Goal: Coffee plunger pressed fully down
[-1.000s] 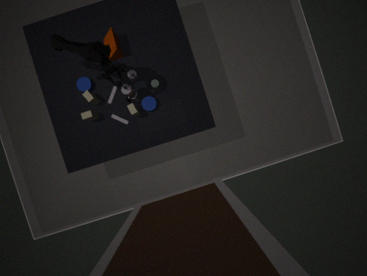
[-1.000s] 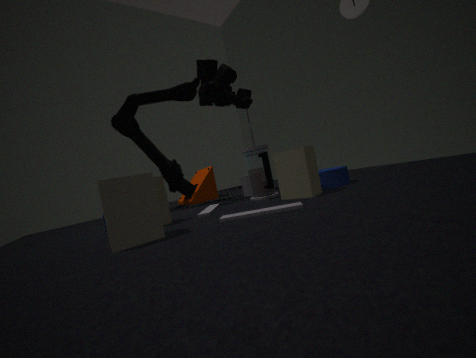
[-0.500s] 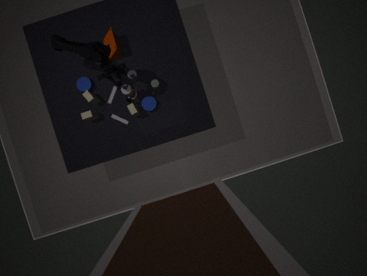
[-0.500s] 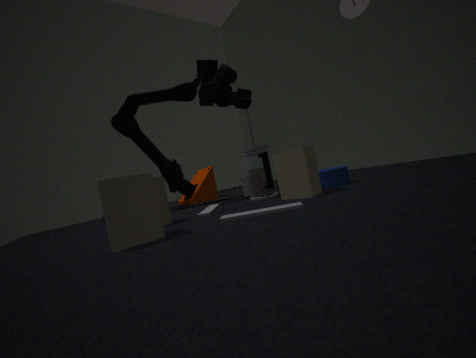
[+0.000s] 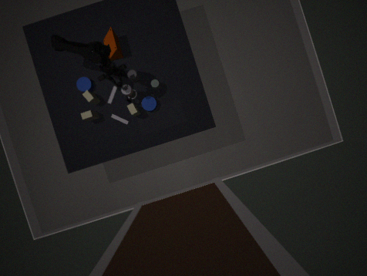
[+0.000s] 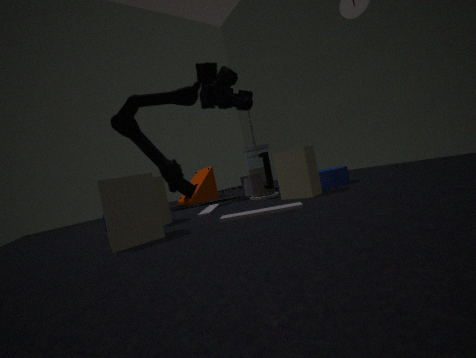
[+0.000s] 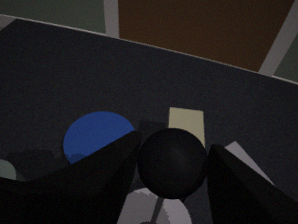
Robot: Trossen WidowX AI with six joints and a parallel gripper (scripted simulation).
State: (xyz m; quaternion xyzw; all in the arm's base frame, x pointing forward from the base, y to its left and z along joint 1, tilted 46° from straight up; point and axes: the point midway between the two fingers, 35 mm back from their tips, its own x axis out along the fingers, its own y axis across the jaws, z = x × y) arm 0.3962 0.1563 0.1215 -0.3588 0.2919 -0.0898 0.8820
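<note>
Your gripper (image 7: 173, 163) is clamped on the plunger knob (image 7: 172, 161): in the wrist view the dark ball sits squarely between the two fingers, each side touching it. You've got the knob centred, not off toward either pad.

From the exterior view you see the coffee press (image 6: 260, 172) standing upright on the dark mat (image 6: 350, 240), with the thin plunger rod (image 6: 248, 130) rising nearly straight to the gripper, so the plunger is up at the top of its travel (not pressed). The gripper is directly above the press, arm (image 6: 145, 135) arched over from the orange base wedge (image 6: 202, 186).

Around the press: a cream block (image 6: 297, 172) just beside it on the camera's right, a blue block (image 6: 333, 177) beyond that, another cream block (image 6: 132, 210) well apart in the foreground, and two white strips (image 6: 260, 210) flat on the mat in front.

Top view is too dim for you to read the press clearly; it's near the middle of the clutter, between the two blue discs (image 5: 149, 103).
</note>
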